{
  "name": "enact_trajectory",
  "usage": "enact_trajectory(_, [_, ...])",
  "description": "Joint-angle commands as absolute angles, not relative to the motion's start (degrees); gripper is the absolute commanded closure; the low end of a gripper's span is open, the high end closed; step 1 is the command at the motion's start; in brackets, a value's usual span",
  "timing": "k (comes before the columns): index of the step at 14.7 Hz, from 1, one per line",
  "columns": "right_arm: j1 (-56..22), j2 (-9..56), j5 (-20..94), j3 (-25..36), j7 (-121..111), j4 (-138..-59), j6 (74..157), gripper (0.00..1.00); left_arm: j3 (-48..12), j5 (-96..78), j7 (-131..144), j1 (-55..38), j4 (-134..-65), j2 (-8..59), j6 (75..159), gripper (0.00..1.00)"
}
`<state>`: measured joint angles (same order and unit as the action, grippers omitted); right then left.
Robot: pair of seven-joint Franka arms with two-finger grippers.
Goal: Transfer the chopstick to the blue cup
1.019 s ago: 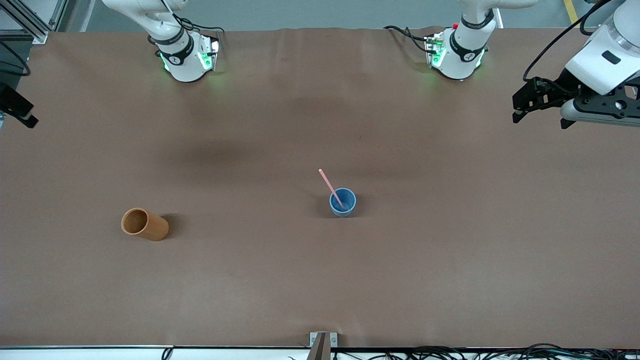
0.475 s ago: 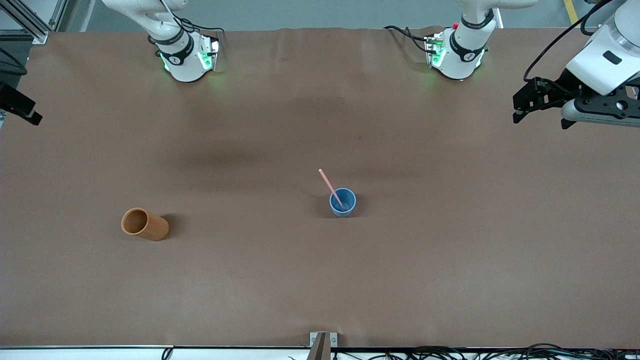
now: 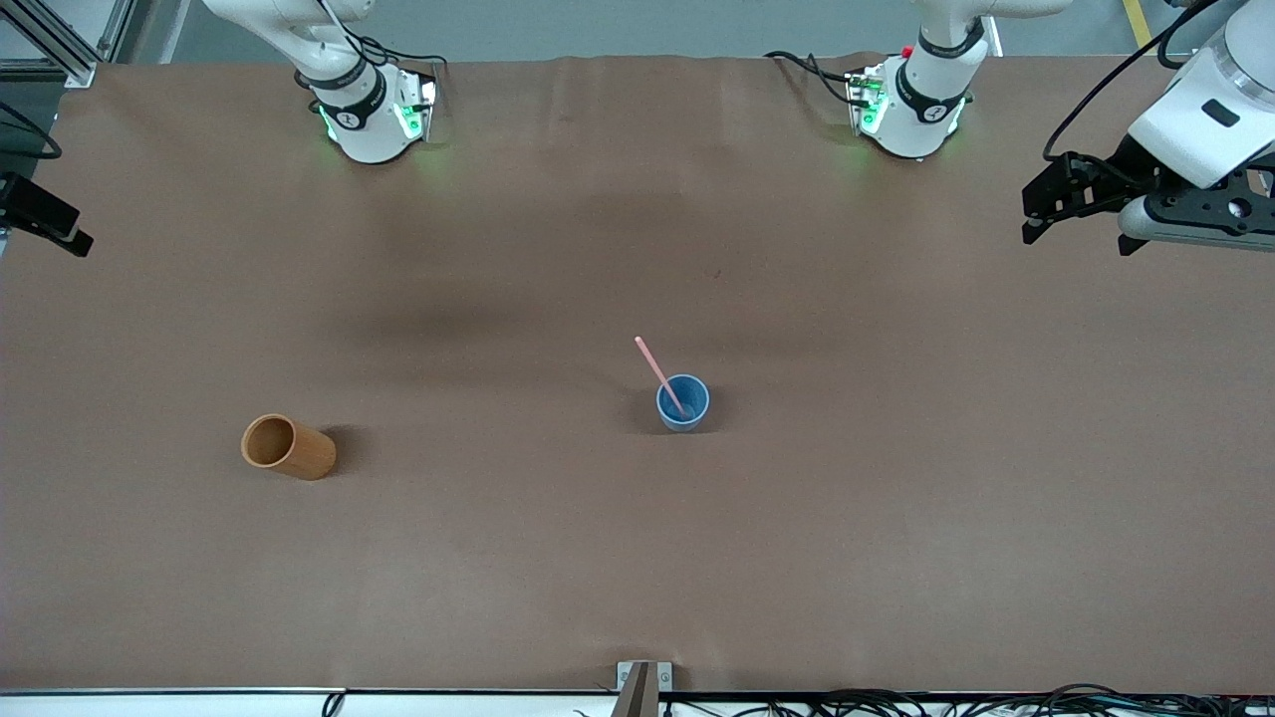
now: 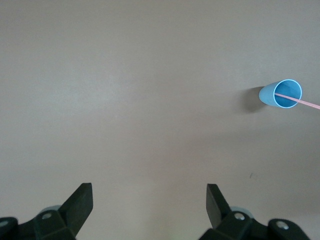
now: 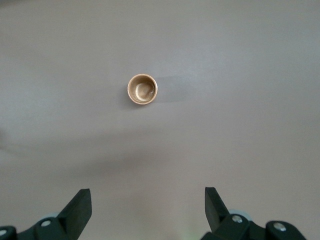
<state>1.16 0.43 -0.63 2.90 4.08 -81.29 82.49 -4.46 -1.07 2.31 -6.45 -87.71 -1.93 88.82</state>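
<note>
The blue cup (image 3: 683, 403) stands upright near the middle of the table. The pale-pink chopstick (image 3: 657, 366) stands in it, leaning on the rim with its free end tilted toward the robots' bases. Both show in the left wrist view, the cup (image 4: 280, 93) and the stick (image 4: 305, 102). My left gripper (image 3: 1074, 239) hangs open and empty, high over the left arm's end of the table, far from the cup; its jaws (image 4: 149, 192) are wide apart. My right gripper (image 3: 50, 224) is at the right arm's end, mostly out of the front view, open and empty (image 5: 148, 197).
An orange-brown cylindrical cup (image 3: 288, 447) stands empty toward the right arm's end, nearer the front camera than the blue cup; the right wrist view looks straight down into it (image 5: 142, 89). The brown table cover (image 3: 637, 558) is otherwise bare. Cables run along the front edge.
My right gripper has crept slightly further into the front view. My left gripper has barely shifted. The cup and chopstick have not moved.
</note>
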Motion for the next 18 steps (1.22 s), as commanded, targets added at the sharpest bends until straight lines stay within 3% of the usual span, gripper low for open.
enact_trajectory(1, [1.8, 0.9, 0.6, 2.5, 3.2, -80.4, 81.9, 0.00, -4.7, -2.0, 1.5, -6.0, -85.7, -1.1, 87.3, 0.00])
enact_trajectory(10, [1.7, -2.5, 0.7, 2.4, 3.2, -85.6, 84.4, 0.00, -4.7, -1.8, 1.3, -6.0, -85.7, -1.0, 87.4, 0.00])
enact_trajectory(18, [1.0, -2.1, 0.8, 2.2, 3.1, -84.6, 84.4, 0.00, -3.9, -1.7, 1.6, -6.0, -85.7, -1.1, 87.4, 0.00])
